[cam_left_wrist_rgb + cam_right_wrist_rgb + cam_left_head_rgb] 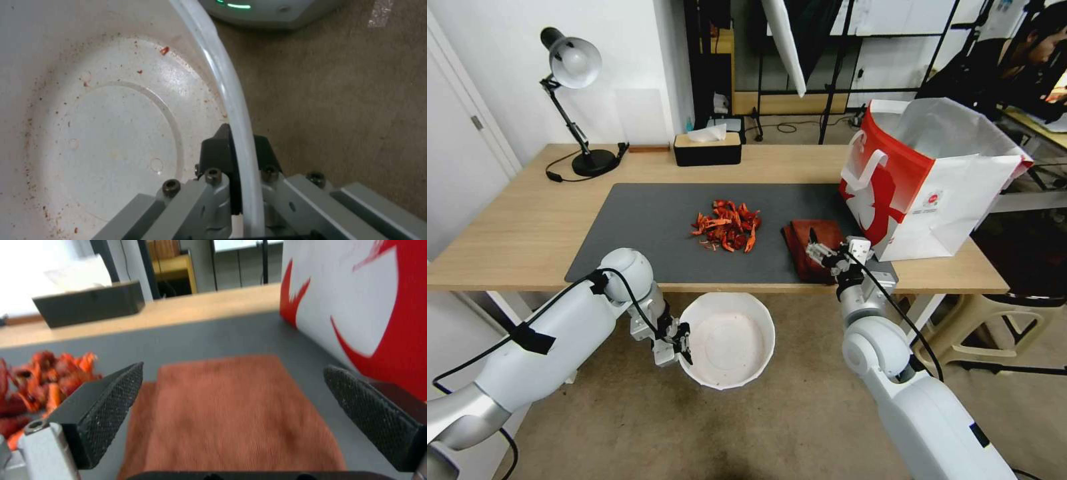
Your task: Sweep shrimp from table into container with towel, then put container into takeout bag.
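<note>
My left gripper (684, 343) pinches the rim of the container (730, 340), holding it below the bench (527, 220) edge. My right gripper (231, 406) hangs spread wide over the towel (814, 247), which lies between the shrimp (728, 225) and the takeout bag (934, 180).

Right tool (231, 406) spread wide over towel (814, 248); bare mat between the right pad and the cloth edge. Takeout bag (934, 193) stands just beside towel on the right, closing that side. Shrimp (728, 227) heap lies left, with a clear mat strip between. Container (730, 340) sits below the worktop (514, 233) front edge; tissue box (707, 150) and lamp (577, 107) stand at the far edge.
</note>
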Controlling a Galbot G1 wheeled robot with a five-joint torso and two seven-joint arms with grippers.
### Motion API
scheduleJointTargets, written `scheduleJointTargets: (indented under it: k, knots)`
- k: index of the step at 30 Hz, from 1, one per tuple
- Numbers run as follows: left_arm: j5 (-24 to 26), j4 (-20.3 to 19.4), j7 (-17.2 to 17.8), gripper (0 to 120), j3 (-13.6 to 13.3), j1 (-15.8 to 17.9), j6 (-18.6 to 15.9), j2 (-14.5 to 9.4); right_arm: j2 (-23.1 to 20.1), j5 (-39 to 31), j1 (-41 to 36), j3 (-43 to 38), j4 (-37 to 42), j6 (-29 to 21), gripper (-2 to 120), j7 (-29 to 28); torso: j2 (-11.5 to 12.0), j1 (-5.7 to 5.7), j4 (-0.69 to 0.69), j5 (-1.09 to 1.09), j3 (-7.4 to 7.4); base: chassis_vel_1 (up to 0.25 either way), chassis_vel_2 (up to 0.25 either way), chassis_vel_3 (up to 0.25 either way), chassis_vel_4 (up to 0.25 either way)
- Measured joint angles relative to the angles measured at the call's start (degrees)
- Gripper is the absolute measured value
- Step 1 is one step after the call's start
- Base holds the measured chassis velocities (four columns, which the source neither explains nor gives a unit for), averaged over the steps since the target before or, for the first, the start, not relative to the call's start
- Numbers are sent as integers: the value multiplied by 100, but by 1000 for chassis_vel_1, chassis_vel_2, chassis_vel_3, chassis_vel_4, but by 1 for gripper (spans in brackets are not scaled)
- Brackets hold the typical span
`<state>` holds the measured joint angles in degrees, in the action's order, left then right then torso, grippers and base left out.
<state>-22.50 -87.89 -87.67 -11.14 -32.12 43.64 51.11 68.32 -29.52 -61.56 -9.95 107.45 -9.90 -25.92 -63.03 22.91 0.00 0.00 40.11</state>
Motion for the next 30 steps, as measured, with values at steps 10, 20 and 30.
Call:
scheduleJointTargets:
  k: [10,20,30]
  knots:
    - [4,-29,1,0,58,-76,29,-23,4,-99,119,138,-240,-173,100,-52,0,0,0,0,0,0,0,0,0]
    - [12,-9,1,0,99,-112,50,-3,18,-212,228,205,-403,-270,100,-76,0,0,0,0,0,0,0,0,0]
    - [67,38,2,0,133,-117,77,5,32,-207,288,265,-474,-334,93,-94,0,0,0,0,0,0,0,0,0]
